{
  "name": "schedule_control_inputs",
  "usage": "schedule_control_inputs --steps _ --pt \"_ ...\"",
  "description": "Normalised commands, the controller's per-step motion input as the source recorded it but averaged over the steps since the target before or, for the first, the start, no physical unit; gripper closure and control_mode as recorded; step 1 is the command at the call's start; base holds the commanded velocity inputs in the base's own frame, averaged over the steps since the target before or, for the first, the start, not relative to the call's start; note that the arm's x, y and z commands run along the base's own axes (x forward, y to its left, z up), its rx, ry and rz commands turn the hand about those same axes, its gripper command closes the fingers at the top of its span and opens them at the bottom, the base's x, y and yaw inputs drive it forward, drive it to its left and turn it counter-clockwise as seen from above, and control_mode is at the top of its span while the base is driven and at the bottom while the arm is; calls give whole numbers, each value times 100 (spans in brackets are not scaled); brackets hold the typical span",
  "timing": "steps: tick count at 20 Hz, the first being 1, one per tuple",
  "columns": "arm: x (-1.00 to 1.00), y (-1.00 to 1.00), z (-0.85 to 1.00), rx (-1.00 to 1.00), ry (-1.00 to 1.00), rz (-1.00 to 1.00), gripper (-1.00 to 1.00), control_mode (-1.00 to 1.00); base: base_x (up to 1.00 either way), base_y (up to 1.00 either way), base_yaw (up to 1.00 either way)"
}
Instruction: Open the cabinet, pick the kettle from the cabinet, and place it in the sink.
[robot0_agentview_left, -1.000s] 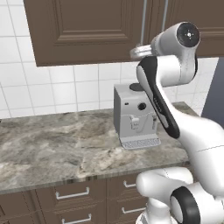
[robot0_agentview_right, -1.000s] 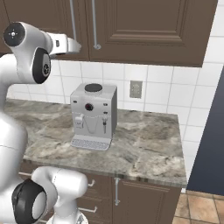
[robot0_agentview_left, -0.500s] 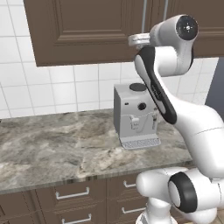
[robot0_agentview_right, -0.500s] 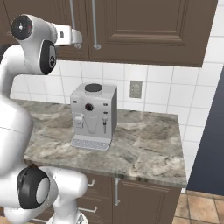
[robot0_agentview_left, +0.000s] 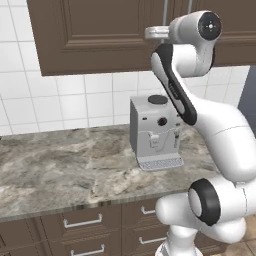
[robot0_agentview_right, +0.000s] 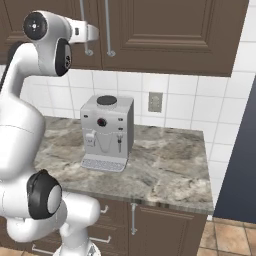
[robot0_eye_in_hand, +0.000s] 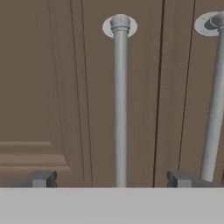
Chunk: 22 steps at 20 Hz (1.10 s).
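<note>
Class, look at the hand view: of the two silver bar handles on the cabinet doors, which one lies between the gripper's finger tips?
The middle handle, running straight up between the open gripper tips. The other handle stands beyond the right-hand tip.

You face a wall of glossy white square tiles with a pale wall socket set into it. Below runs the grey marbled stone counter, carrying a grey boxy coffee machine. Brown drawers with short silver handles sit underneath, and terracotta floor tiles lie to your right
</note>
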Motion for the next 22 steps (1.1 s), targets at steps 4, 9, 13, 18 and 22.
schedule_control_inputs --steps 4,9,13,18,22 --pt "39 -2 16 5 0 0 -100 -100 0 0 0" --pt "39 -1 5 5 0 0 -100 -100 0 0 0" --pt "38 0 0 5 0 0 -100 -100 0 0 0" --pt "37 1 -5 7 0 0 -100 -100 0 0 0" --pt "39 1 -6 6 0 0 -100 -100 0 0 0"
